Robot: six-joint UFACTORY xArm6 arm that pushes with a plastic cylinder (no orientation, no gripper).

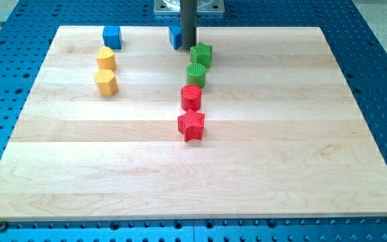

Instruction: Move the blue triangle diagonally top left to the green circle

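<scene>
Red star (191,126) midboard, blue triangle (175,37) at top edge

**Dark rod in front of a pale metal mount**

The arm shows only at the top centre of the frame; a straight rod, dark grey to near black, smooth and matt, of even width along its length; my tip (188,46) is its blunt lower end, squared off, with no markings; behind the rod sits a light grey metal mount, cut by the frame's top edge; its details are too small to tell.
</scene>
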